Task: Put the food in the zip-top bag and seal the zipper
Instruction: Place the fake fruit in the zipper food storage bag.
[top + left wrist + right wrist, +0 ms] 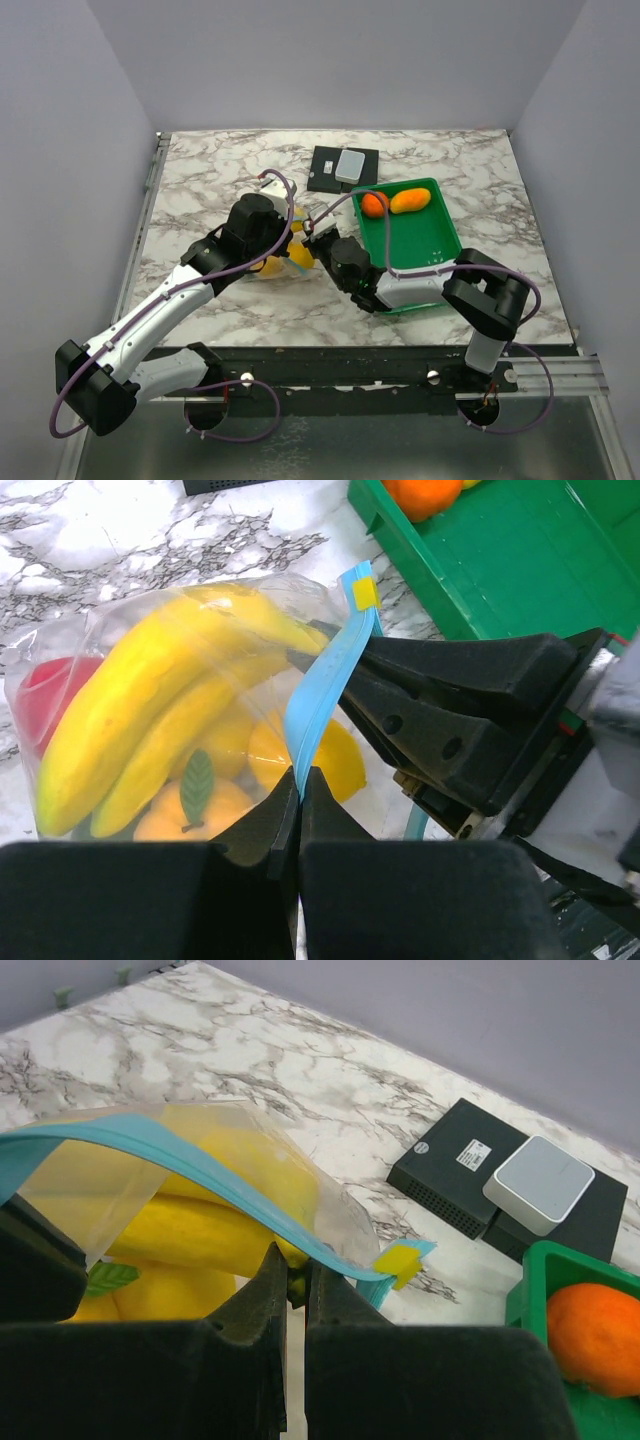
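Observation:
The clear zip-top bag [280,262] lies on the marble table between my two grippers. It holds the yellow banana bunch [150,700], a red fruit [45,695] and orange and yellow round ones [190,810]. My left gripper [299,775] is shut on the light-blue zipper [325,680] near its lower end. My right gripper [295,1260] is shut on the bag's edge just under the zipper [200,1175], close to the yellow slider [398,1260]. An orange fruit [374,204] and a yellow-orange fruit [410,200] lie in the green tray [430,245].
A black box [470,1175] with a small white box [540,1182] on it stands behind the tray's far left corner. The tray is right of the bag, under my right arm. Purple walls close three sides.

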